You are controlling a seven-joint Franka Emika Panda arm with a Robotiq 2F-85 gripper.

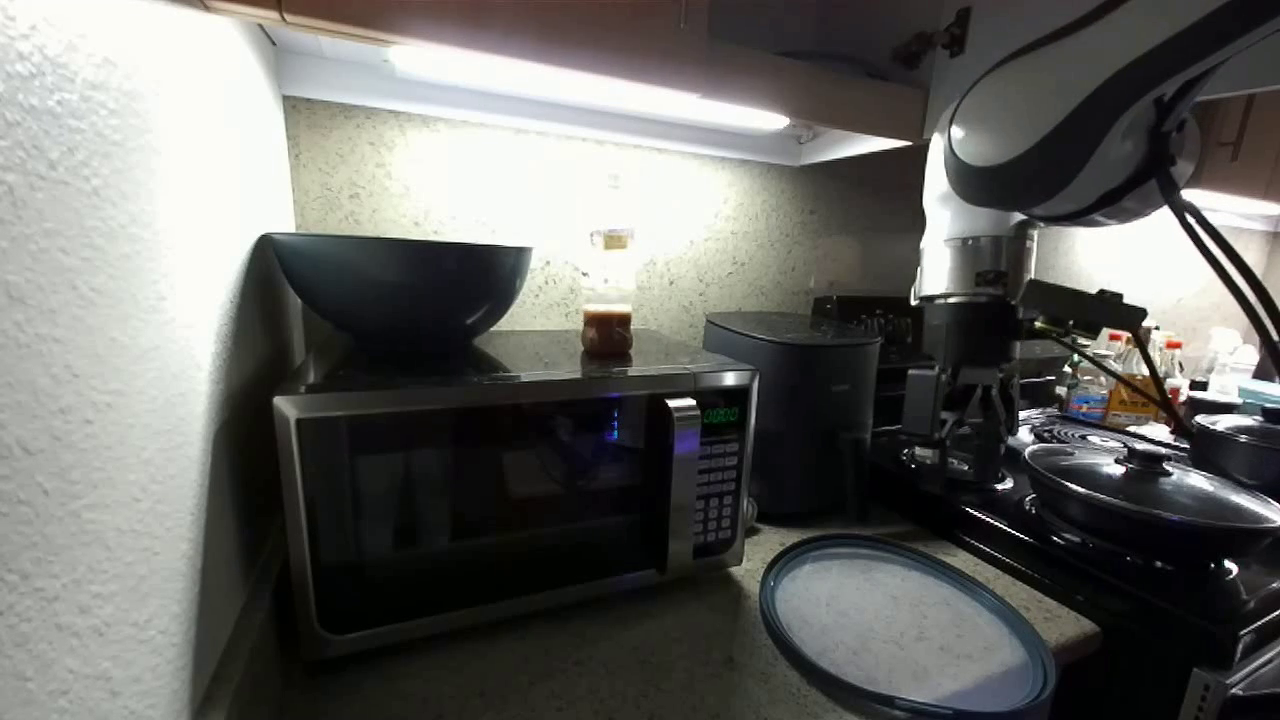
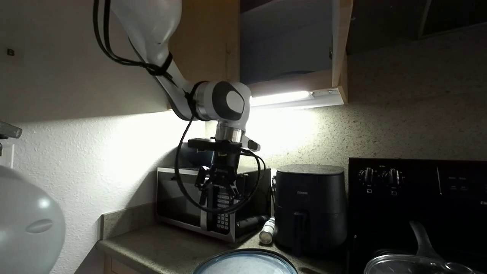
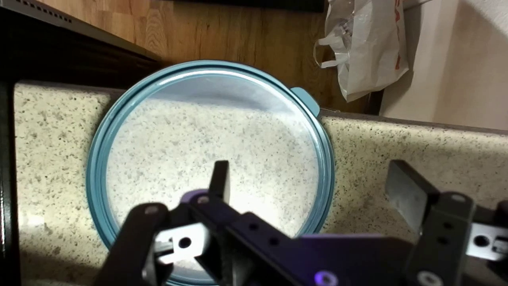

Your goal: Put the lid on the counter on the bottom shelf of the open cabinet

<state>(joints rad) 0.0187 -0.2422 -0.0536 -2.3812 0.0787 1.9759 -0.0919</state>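
The lid [image 3: 214,131] is large and round, with a clear centre and a blue rim. It lies flat on the speckled counter [image 3: 365,159], its tabbed edge jutting past the counter's front edge. It also shows in both exterior views [image 1: 905,625] [image 2: 247,263]. My gripper [image 3: 313,182] is open and empty, pointing down above the lid's right part. One finger appears over the lid, the other over the bare counter. The gripper hangs well above the counter in both exterior views [image 1: 955,450] [image 2: 220,196]. The open cabinet [image 2: 285,45] is overhead; a dark curved thing rests on its bottom shelf.
A microwave [image 1: 500,490] carries a dark bowl [image 1: 400,290] and a bottle [image 1: 607,330]. A black air fryer [image 2: 310,205] stands beside it, with a small cylinder [image 2: 267,231] between. The stove holds a covered pan [image 1: 1150,495]. The cabinet door [image 2: 339,42] stands open.
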